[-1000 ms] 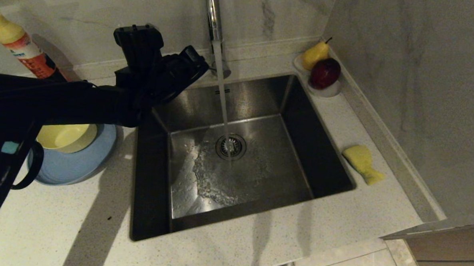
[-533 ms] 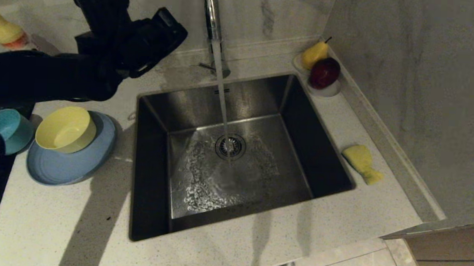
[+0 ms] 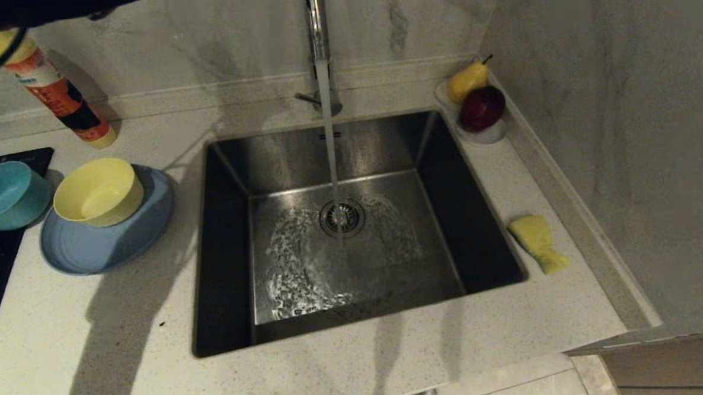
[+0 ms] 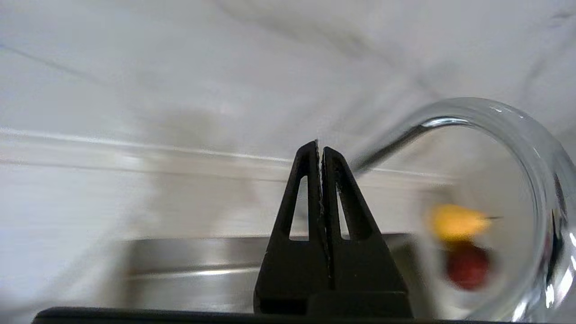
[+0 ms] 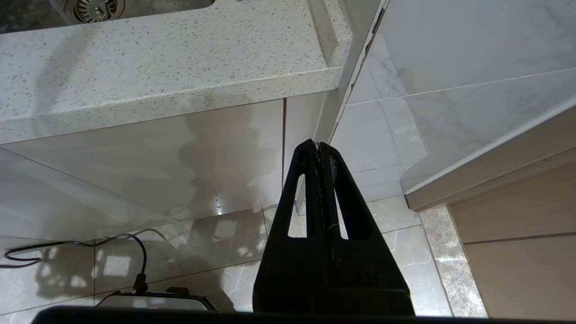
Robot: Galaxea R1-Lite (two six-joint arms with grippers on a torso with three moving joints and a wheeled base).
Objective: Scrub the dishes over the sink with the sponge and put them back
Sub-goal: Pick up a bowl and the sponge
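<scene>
Both hands are clenched empty: the left hand (image 4: pixel 320 148) high near the tap (image 3: pixel 317 36), the right hand (image 5: pixel 317 146) parked just off the desk's front edge. The sponge (image 3: pixel 537 242) lies right of the sink (image 3: pixel 228 311), the dishes (image 3: pixel 99 204) left; a clenched hand could knock the stacked bowl.

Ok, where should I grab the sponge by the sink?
Judging by its pose, pinch the sponge across its narrow width near the wider end, coming straight down. It lies flat on the counter right of the sink, long axis running front to back.

We find the sink (image 3: pixel 350 233) basin open from above, obstructed only by the tap (image 3: pixel 317 24) and its running stream. The table (image 3: pixel 114 341) lies bare in front; the sponge (image 3: pixel 538 242) stands unobstructed on the right.
</scene>
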